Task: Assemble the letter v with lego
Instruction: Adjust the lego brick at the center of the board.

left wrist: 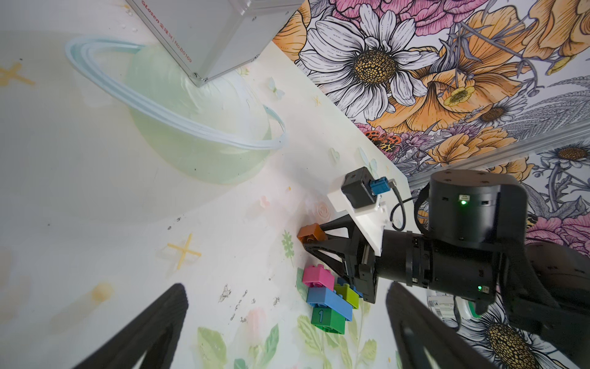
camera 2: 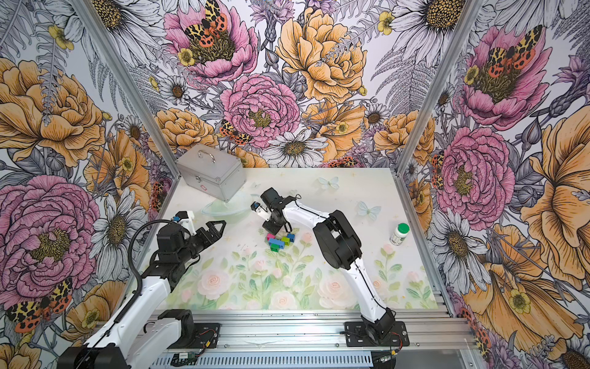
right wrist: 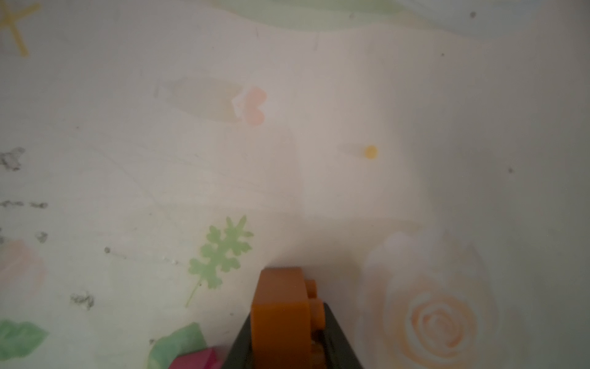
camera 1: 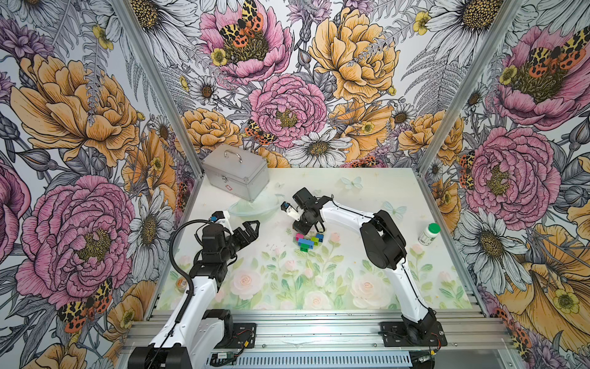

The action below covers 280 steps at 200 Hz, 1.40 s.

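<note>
Clamping orange brick (right wrist: 281, 316), right end effector (left wrist: 314, 238) hangs between printed planet and joined bricks (left wrist: 329, 300); left end effector (camera 1: 256, 229) gapes.

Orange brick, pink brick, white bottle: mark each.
orange brick (right wrist: 281, 319), right wrist view, on its broad flat side.
pink brick (left wrist: 318, 277), left wrist view, on its side face.
white bottle (camera 1: 428, 235), in a top view, on its body below the cap.
</note>
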Motion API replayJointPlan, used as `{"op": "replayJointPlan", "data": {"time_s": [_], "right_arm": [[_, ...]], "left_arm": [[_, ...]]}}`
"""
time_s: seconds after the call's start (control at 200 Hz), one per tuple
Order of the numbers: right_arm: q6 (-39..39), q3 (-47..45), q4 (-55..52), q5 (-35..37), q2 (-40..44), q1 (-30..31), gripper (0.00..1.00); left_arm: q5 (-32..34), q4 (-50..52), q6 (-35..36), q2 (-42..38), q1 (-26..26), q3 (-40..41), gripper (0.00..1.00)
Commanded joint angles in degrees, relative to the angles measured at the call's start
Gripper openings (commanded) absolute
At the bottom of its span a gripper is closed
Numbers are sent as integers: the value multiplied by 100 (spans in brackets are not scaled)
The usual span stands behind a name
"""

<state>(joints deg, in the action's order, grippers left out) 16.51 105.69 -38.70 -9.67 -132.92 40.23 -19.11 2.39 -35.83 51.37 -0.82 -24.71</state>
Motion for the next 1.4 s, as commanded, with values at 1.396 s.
{"op": "replayJointPlan", "data": {"time_s": [1.396], "right_arm": [[-3982,-3079,689,1690,2397,1081,58]], "left_arm": [[360,661,-21,3937,-1526,-2832,98]]}}
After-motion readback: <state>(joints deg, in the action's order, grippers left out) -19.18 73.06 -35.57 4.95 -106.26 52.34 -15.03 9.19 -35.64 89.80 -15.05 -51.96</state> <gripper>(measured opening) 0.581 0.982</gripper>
